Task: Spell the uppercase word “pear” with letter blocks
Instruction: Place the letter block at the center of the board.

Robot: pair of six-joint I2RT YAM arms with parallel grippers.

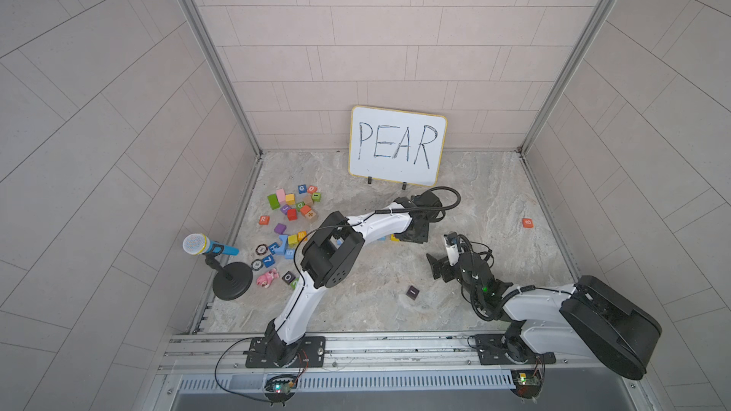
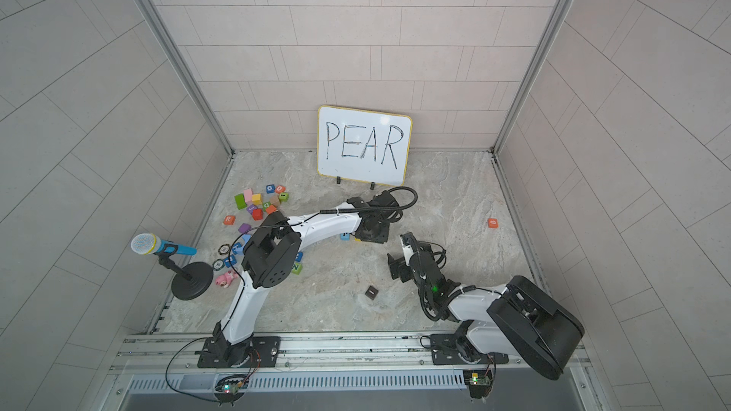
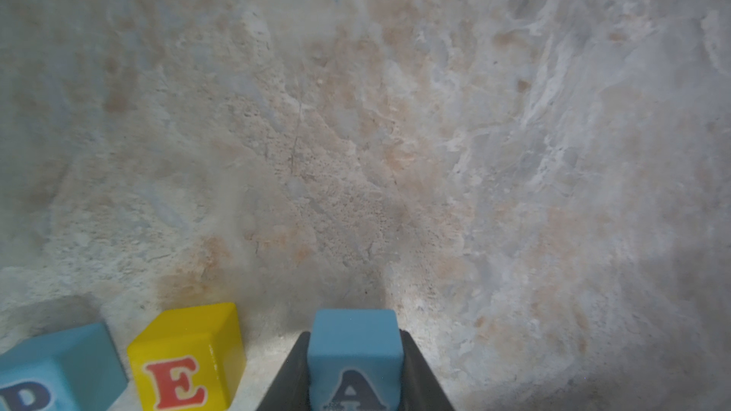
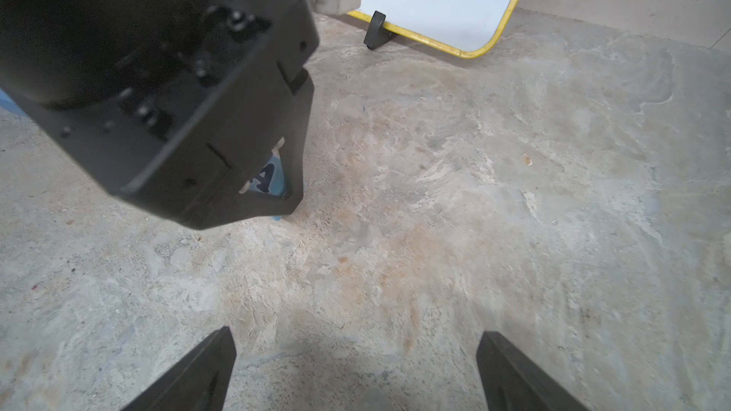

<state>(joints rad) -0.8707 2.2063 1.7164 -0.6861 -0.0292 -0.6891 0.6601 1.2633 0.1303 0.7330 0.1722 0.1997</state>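
Note:
In the left wrist view my left gripper (image 3: 354, 336) is shut on the blue A block (image 3: 353, 353), low over the stone floor. The yellow E block (image 3: 186, 357) stands right beside it, and the light blue P block (image 3: 59, 365) is beyond the E, so the three form a row. In a top view the P block (image 2: 345, 235) peeks out beside the left gripper (image 1: 415, 233). The orange R block (image 1: 264, 220) lies alone at the left, near the pile. My right gripper (image 4: 356, 343) is open and empty, close to the A block (image 4: 269, 177).
A whiteboard (image 1: 396, 146) reading PEAR leans on the back wall. A pile of other blocks (image 1: 294, 203) lies at the left, with a toy microphone on a stand (image 1: 213, 249) and a pink toy (image 1: 267, 277). An orange B block (image 1: 527, 223) and a dark block (image 1: 412, 292) lie apart.

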